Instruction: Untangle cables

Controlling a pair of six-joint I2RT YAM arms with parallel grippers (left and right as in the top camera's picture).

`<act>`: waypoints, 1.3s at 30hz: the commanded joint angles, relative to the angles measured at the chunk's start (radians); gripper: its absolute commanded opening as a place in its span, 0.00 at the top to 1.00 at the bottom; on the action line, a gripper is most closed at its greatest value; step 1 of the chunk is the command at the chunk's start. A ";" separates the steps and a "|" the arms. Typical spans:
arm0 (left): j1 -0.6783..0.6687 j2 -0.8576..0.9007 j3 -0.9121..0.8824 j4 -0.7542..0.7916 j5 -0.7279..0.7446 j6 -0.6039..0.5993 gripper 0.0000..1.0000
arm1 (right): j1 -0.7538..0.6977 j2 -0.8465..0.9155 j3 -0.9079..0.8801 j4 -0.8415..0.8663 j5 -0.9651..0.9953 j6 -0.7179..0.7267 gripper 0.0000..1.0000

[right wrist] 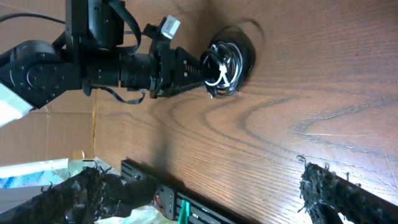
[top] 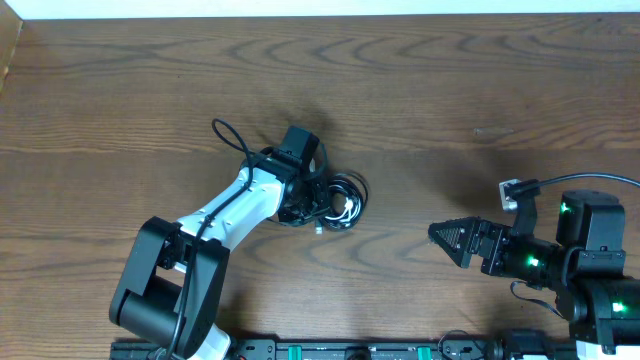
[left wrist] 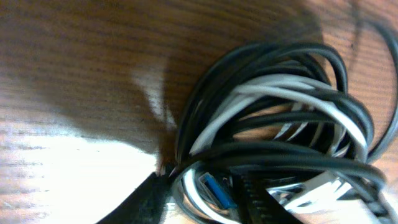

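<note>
The cables lie as one coiled bundle of black and white cords at the table's middle. In the left wrist view the cables fill the right half of the frame, with a blue-tipped plug low in the coil. My left gripper is down at the bundle's left edge, and its fingers are still closing round it. In the right wrist view my left gripper meets the bundle. My right gripper is open and empty, well to the right of the bundle and pointing at it; its fingers are spread wide.
The left arm's own black cable loops out behind its wrist. A black rail runs along the table's front edge. Cardboard and clutter lie beyond the table's edge in the right wrist view. The wooden table stretches behind both arms.
</note>
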 commanded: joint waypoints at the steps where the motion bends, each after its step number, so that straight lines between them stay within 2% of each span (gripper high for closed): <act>1: 0.000 0.005 -0.008 -0.003 -0.029 -0.005 0.81 | 0.017 -0.001 -0.006 -0.001 -0.013 -0.015 0.01; 3: 0.000 0.004 -0.008 -0.002 -0.014 -0.005 0.92 | 0.017 -0.001 -0.006 -0.002 -0.013 -0.015 0.01; 4: 0.000 0.003 -0.004 -0.003 0.002 -0.005 0.92 | 0.017 -0.001 -0.006 -0.002 -0.013 -0.015 0.01; 11: 0.000 -0.070 0.031 -0.006 0.168 0.055 0.92 | 0.017 -0.001 -0.006 -0.002 -0.007 -0.023 0.01; 21: 0.000 -0.371 0.030 -0.027 0.175 0.055 0.92 | 0.017 -0.001 -0.007 -0.001 0.033 -0.022 0.01; 26: 0.000 -0.462 0.030 -0.023 0.197 0.041 0.93 | 0.017 -0.001 -0.007 0.006 0.035 -0.021 0.01; 30: 0.000 -0.501 0.031 0.062 0.352 0.021 0.93 | 0.017 -0.001 -0.007 0.010 0.035 -0.021 0.01; 33: 0.000 -0.513 0.030 0.166 0.451 -0.062 0.93 | 0.017 -0.001 -0.007 0.018 0.031 -0.010 0.01; 39: 0.000 -0.513 0.030 0.325 0.507 -0.288 0.93 | 0.017 -0.001 -0.007 0.062 -0.009 0.001 0.01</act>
